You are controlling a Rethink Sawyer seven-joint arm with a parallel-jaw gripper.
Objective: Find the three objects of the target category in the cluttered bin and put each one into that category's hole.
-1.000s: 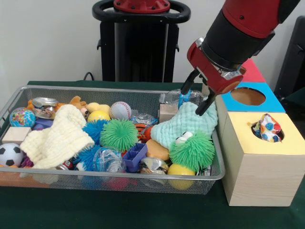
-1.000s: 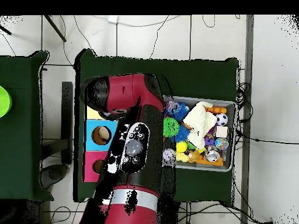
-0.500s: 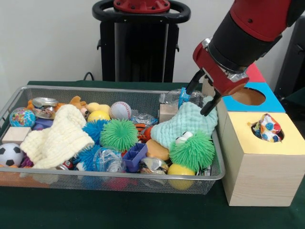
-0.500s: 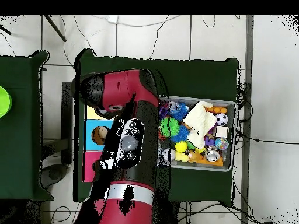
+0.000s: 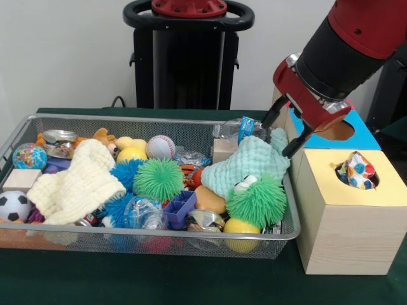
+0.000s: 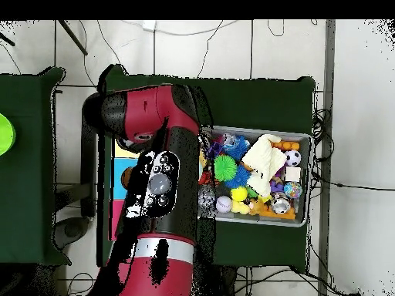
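Observation:
My gripper [image 5: 280,135] hangs open and empty at the right end of the wire bin [image 5: 127,238], just above the mint knit cloth [image 5: 248,165] and beside the wooden box. On the box, the yellow section's hole [image 5: 356,171] holds a multicoloured fabric item. Partly behind my wrist is the blue section's hole [image 5: 335,131]. The bin is full of clutter: a cream knit hat [image 5: 79,184], two green spiky balls [image 5: 257,200] [image 5: 159,179], a baseball [image 5: 160,147] and a plastic bottle [image 5: 238,129]. In the overhead view the arm [image 6: 158,185] covers the gripper and most of the box.
A soccer ball [image 5: 13,206], wooden blocks [image 5: 224,149] [image 5: 20,180], yellow balls, a blue spiky ball [image 5: 124,171] and a purple plastic piece [image 5: 180,206] also lie in the bin. The box's wall [image 5: 343,241] stands against the bin's right rim. Green cloth covers the table [image 5: 191,279].
The open gripper has moved right, from over the mint cloth toward the box, with nothing in it. Bin contents have not shifted.

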